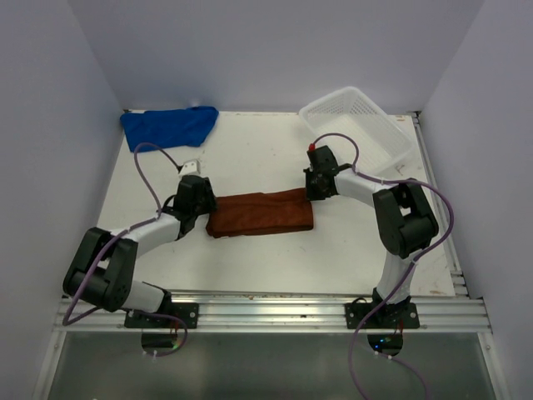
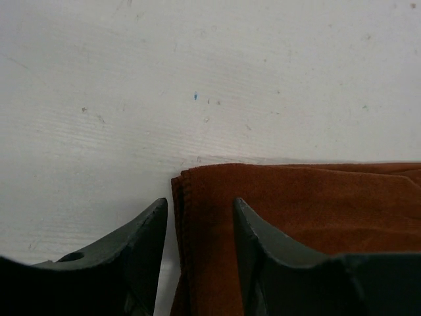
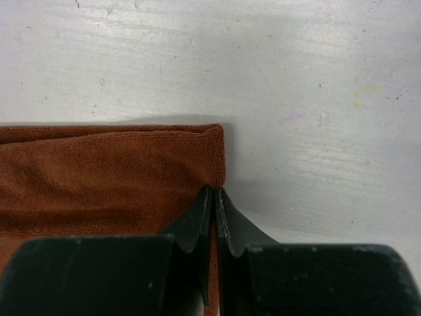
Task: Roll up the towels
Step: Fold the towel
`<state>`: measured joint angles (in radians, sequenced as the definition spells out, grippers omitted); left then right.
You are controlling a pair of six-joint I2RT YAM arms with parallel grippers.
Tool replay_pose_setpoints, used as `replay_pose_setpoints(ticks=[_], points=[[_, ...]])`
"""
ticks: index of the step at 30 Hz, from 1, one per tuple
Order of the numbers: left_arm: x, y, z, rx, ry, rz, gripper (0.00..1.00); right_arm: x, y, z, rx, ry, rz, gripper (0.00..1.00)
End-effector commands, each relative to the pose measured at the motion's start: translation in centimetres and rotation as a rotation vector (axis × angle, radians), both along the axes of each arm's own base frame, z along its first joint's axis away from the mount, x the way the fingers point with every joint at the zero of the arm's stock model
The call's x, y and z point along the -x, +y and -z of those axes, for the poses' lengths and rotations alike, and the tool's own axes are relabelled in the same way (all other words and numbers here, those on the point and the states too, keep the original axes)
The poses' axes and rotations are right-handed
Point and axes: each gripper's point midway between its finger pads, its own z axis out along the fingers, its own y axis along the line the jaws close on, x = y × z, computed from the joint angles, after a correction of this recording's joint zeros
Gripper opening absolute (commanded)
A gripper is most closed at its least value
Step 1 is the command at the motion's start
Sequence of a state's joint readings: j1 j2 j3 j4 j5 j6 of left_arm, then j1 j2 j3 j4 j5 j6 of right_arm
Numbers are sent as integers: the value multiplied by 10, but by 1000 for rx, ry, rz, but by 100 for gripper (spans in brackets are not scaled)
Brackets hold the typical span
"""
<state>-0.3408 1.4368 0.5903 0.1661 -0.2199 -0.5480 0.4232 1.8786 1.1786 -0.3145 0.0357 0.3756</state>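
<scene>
Right gripper point(image 3: 215, 193) pinching brown towel point(image 3: 105, 171), left gripper point(image 2: 200, 209) parted

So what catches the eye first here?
A rust-brown towel lies folded into a strip mid-table, the right gripper pinched on one end and the left gripper open at the other. A crumpled blue towel sits at the far left corner, a white mesh basket far right.

Soft, even light comes from above. The white bench point(image 1: 250, 258) looks bright, with a pale shine in the right wrist view. The brown towel point(image 1: 260, 212) drops a thin dark shadow along its far edge. The top view is sharp. Up close, the left gripper point(image 2: 199, 201) and right gripper point(image 3: 214, 191) look black and a bit fuzzy.
</scene>
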Motion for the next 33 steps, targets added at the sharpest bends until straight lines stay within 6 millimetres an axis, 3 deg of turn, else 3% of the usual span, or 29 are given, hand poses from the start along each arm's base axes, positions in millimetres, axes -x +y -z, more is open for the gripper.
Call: replay_pose_setpoints(ticks=[1, 6, 12, 18, 22, 27, 33], points=[[-8, -5, -39, 56, -111, 9, 49, 5, 3, 3, -2, 38, -31, 6], [9, -9, -51, 113, -116, 31, 52, 3, 5, -13, -17, 9, -32, 24], [45, -24, -30, 203, -39, 115, 52, 7, 3, -29, -24, -8, -31, 36], [69, -29, -10, 244, 5, 165, 37, 21, -2, -37, -33, -13, -22, 39], [77, -30, 0, 251, 33, 178, 33, 32, -2, -39, -64, -4, -11, 39], [78, -27, 8, 231, 42, 167, 33, 46, 1, -45, -77, -10, -30, 40], [76, -27, 5, 232, 40, 167, 14, 61, -5, -42, -57, 0, -32, 40]])
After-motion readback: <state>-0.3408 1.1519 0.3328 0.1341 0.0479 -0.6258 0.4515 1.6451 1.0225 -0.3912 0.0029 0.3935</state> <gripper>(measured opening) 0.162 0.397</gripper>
